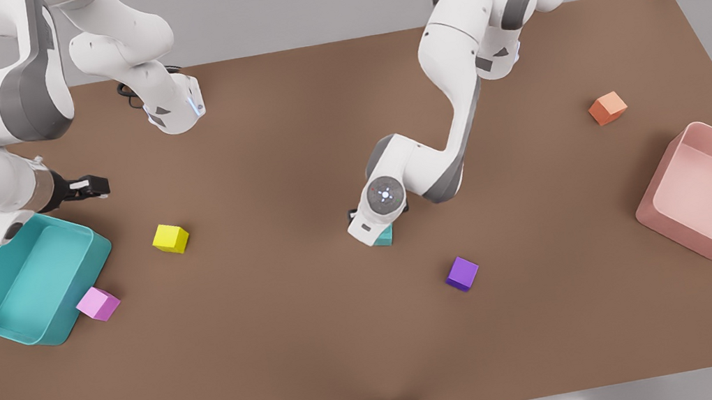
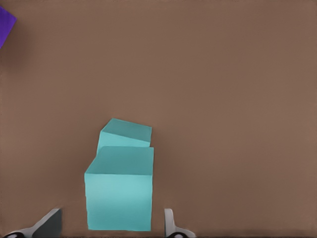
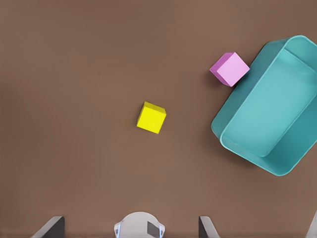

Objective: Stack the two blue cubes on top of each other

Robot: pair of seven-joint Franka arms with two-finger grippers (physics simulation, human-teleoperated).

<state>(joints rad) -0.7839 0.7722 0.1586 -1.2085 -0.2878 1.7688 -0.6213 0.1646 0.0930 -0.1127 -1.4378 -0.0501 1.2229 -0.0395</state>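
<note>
Two blue cubes [image 2: 121, 183] stacked between left pincer [image 2: 111, 225] fingers

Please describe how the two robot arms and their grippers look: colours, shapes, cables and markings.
Both arms are glossy white with rounded segments and dark grey joint bands. A round grey cap with a small white emblem marks a joint on each. The right gripper has black fingers; the left gripper has grey fingers with pale edges. A black cable loops at one white base, which also shows a blue light.

Upper blue cube [image 2: 119, 196] seemingly atop lower cube [image 2: 126, 134]
</note>
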